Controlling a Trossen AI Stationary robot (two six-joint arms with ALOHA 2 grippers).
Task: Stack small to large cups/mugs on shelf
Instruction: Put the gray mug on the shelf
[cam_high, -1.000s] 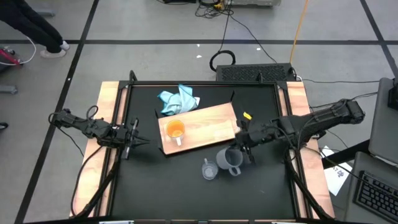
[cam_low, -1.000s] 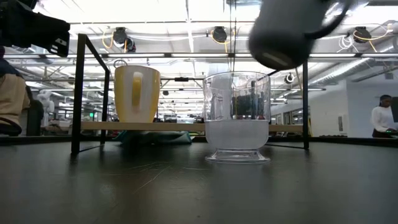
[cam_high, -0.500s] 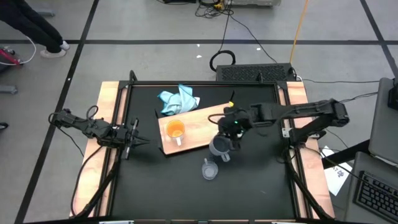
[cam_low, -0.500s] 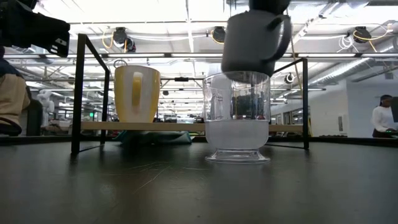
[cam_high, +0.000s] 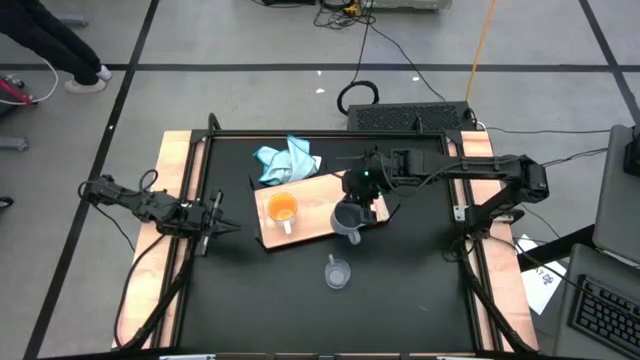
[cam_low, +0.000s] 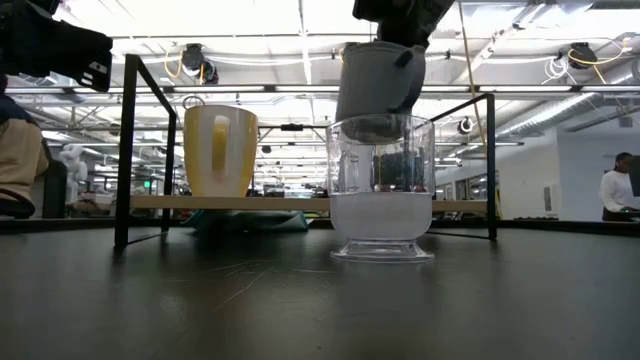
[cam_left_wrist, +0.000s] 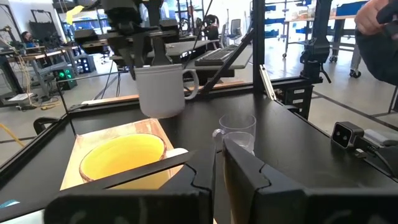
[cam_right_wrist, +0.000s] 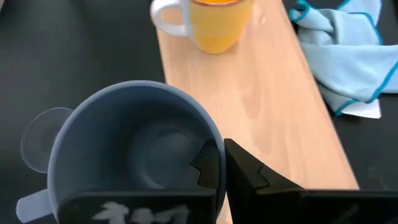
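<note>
My right gripper (cam_high: 357, 200) is shut on the grey-blue mug (cam_high: 346, 220) and holds it in the air above the right end of the light-brown wooden shelf board (cam_high: 320, 195). The orange mug with a white handle (cam_high: 282, 210) stands upright on the board's left part. The clear glass cup (cam_high: 337, 272) stands on the black table, nearer than the board. My left gripper (cam_high: 221, 224) waits shut at the table's left side, touching nothing. My right gripper pinches the grey-blue mug's rim (cam_right_wrist: 214, 138), on the side away from the handle (cam_right_wrist: 28, 202), with one finger inside the mug and one outside. The fingers come from above and from the table's far right. The mug hangs upright, mouth up, lifted clear (cam_low: 378, 85) of the board.
A crumpled light-blue cloth (cam_high: 288, 162) lies at the board's far edge. A black frame with posts (cam_low: 125, 150) rings the table. Open black tabletop (cam_high: 300, 300) lies near and to the left. People show in the room beyond.
My right gripper has carried the grey-blue mug from above the table's near right part toward the far edge and the left, to above the board's right end. The mug, tilted a second ago, now hangs upright. The left arm has kept still.
</note>
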